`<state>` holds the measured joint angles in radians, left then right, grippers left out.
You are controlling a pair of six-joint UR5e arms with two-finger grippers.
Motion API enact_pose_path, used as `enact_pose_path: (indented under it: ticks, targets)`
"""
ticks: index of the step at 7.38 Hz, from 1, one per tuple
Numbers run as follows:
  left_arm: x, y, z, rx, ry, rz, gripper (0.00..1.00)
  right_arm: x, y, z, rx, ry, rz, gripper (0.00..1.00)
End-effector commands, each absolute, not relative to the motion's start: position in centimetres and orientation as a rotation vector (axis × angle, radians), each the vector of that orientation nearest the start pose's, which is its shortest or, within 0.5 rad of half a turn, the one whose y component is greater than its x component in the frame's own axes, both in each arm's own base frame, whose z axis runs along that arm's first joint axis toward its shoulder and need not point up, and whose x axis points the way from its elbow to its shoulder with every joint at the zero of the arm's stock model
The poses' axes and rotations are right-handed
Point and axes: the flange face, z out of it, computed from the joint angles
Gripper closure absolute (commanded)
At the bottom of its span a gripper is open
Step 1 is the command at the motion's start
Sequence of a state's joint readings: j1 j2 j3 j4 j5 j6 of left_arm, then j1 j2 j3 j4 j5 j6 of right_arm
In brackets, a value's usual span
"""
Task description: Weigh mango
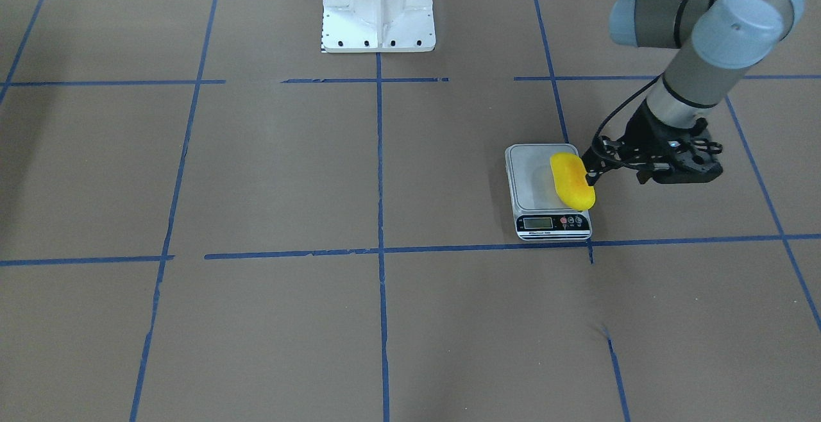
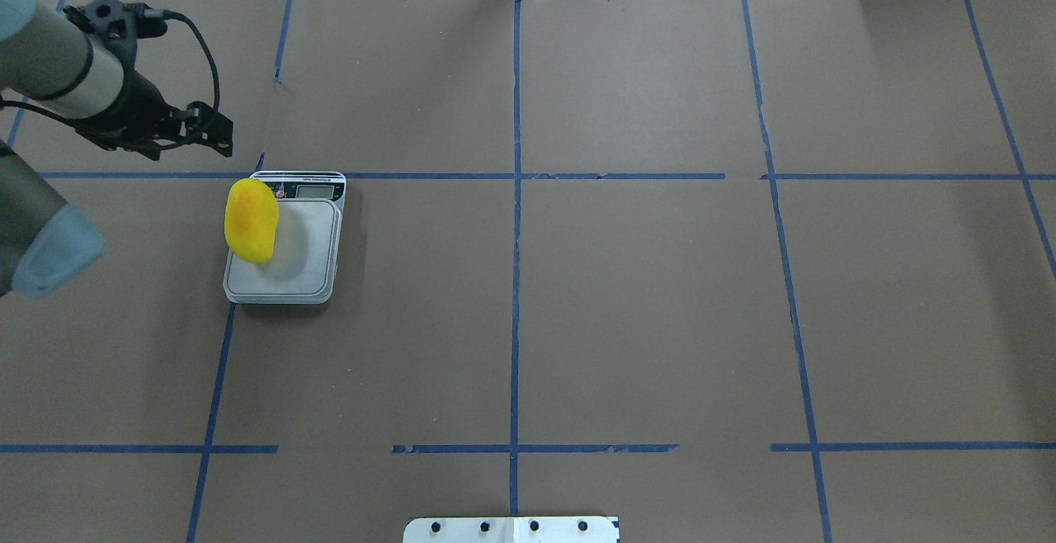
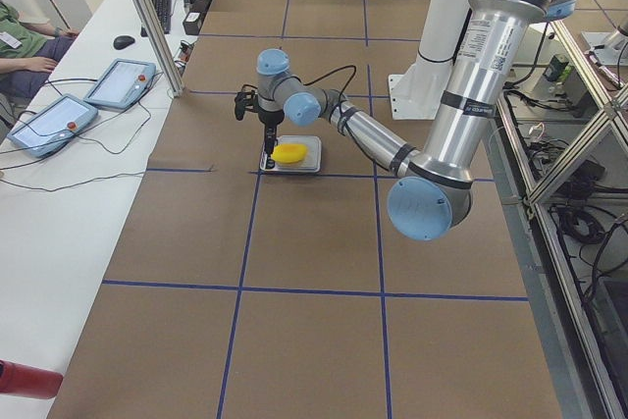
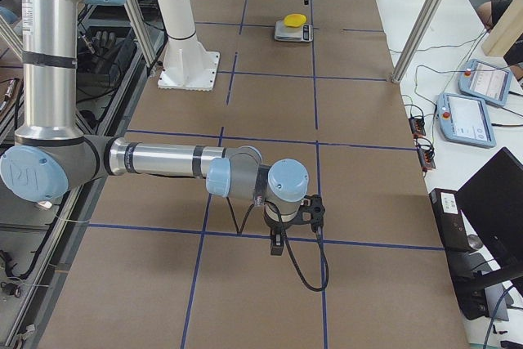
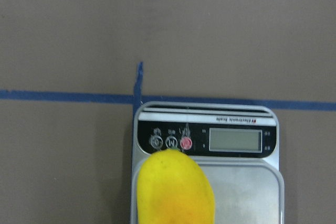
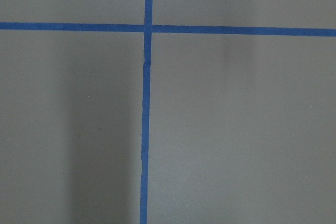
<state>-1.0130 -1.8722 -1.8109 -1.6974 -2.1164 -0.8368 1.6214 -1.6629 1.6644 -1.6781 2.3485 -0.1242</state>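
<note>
The yellow mango (image 1: 573,180) lies on the silver platform of the small digital scale (image 1: 532,181), along the scale's edge on my left side. It also shows in the overhead view (image 2: 251,219) and at the bottom of the left wrist view (image 5: 175,190), just short of the scale's blank display (image 5: 235,140). My left gripper (image 1: 603,168) points down, raised above the mango and apart from it (image 2: 216,140). It looks open and empty. My right gripper (image 4: 278,243) points down over bare table far from the scale. I cannot tell whether it is open or shut.
The white robot base (image 1: 378,8) stands at the table's back middle. Blue tape lines (image 2: 516,196) grid the brown table. An operators' desk with tablets (image 3: 54,120) and a metal post (image 3: 147,17) runs along the far side.
</note>
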Motion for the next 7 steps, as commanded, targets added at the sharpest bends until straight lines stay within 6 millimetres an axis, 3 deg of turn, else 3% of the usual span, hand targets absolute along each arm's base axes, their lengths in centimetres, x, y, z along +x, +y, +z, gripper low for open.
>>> enact_pose_path:
  ticks: [1,2,4,5,7]
  targets:
    - [13.1,-56.6,41.3,0.182,0.768,-0.044,0.0,8.6,-44.1,66.6,-0.031,-0.783,-0.029,0.0]
    - [9.4,-55.2,45.7,0.152,0.802,0.025,0.0,8.6,-44.0,66.7,-0.034,-0.783,-0.028,0.0]
    - [1.2,-53.9,55.1,0.095,0.787,0.002,0.0,8.6,-44.1,66.6,-0.031,-0.783,-0.029,0.0]
    - [-1.5,-51.8,59.4,0.051,0.811,-0.016,0.0,8.6,-44.0,66.7,-0.034,-0.783,-0.028,0.0]
    - [-5.3,-48.4,62.9,0.049,0.804,-0.024,0.0,8.6,-44.0,66.7,-0.034,-0.783,-0.028,0.0]
